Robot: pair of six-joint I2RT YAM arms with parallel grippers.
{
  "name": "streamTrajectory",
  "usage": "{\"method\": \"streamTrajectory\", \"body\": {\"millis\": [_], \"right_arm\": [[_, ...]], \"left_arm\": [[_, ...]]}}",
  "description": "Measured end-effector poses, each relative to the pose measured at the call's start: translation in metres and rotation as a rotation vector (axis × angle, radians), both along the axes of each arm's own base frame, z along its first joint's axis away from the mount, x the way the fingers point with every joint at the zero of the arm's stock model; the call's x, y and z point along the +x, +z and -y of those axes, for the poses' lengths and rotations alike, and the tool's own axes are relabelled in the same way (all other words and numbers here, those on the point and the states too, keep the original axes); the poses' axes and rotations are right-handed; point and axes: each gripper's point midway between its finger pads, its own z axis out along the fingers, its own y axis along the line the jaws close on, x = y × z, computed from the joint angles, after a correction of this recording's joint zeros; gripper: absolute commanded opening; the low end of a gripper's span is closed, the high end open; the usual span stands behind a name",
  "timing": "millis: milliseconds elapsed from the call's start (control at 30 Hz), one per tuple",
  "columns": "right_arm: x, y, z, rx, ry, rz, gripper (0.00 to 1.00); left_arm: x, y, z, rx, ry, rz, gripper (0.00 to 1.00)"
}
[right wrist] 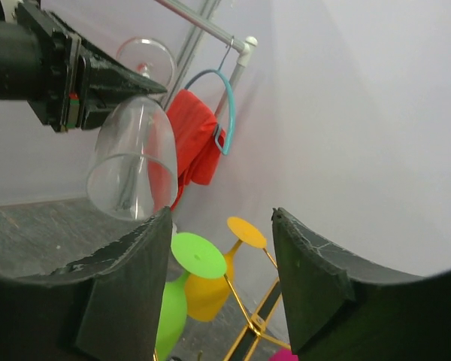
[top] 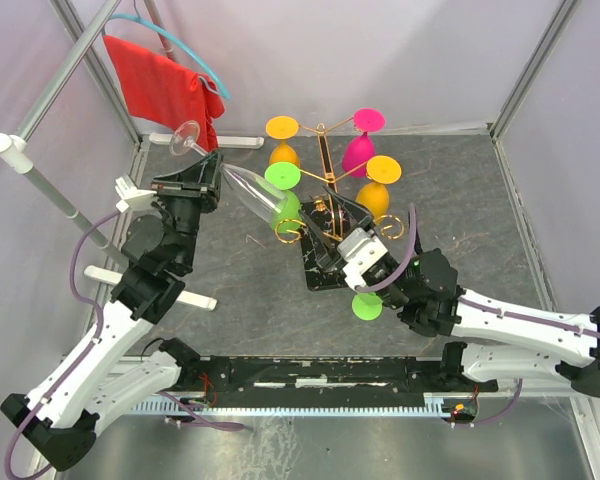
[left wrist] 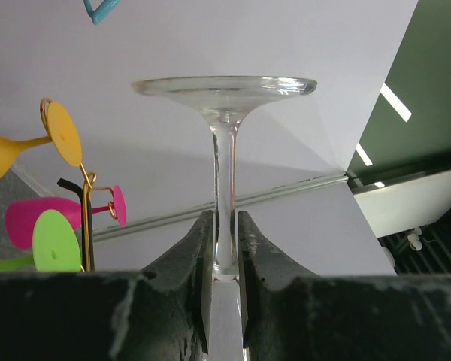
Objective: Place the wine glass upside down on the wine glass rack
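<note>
The task is part done: the wine glass is picked up but not yet on the wine glass rack. The left claw is clenched on the stem, which the left wrist view shows pinched between its fingers close to the bowl. The glass lies tilted in the air above the surface, foot towards the far left and open bowl pointing right at the rack, close to a green glass hanging there but apart from the gold wire.

The right claw hovers over the rack's black base, released, jaws spread with nothing between them. Orange, pink and green glasses already hang on several arms.

What is left, by my reading: turn the glass fully bowl-down, slide the stem into a free scroll arm so the foot catches, then let go. Which arm is free I cannot tell.
</note>
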Motion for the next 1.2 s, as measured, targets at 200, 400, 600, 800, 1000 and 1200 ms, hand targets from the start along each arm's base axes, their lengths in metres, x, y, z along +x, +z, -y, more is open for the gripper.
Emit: {"method": "streamTrajectory", "body": {"millis": [200, 400, 600, 800, 1000, 1200], "right_arm": [[0.004, -0.022, 0.018, -0.036, -0.056, -0.046, 0.75], [0.002, -0.027, 0.056, 0.009, -0.100, -0.117, 0.76], [0.008, -0.012, 0.094, 0.085, -0.197, -0.247, 0.81], [0.026, 0.017, 0.118, 0.106, -0.388, -0.389, 0.92], [0.072, 0.019, 0.150, 0.075, -0.583, -0.511, 0.93], [0.123, 0.006, 0.177, 0.057, -0.668, -0.649, 0.93]], "left_arm": [[0.005, 0.008, 0.000, 0.032, 0.025, 0.024, 0.03], [0.003, 0.034, 0.000, 0.188, 0.061, 0.102, 0.03], [-0.016, 0.085, 0.013, 0.497, 0.051, 0.292, 0.03], [-0.027, 0.085, 0.034, 0.799, -0.010, 0.417, 0.03], [-0.028, 0.071, 0.067, 1.029, -0.136, 0.518, 0.03], [-0.020, 0.055, 0.093, 1.180, -0.204, 0.572, 0.03]]}}
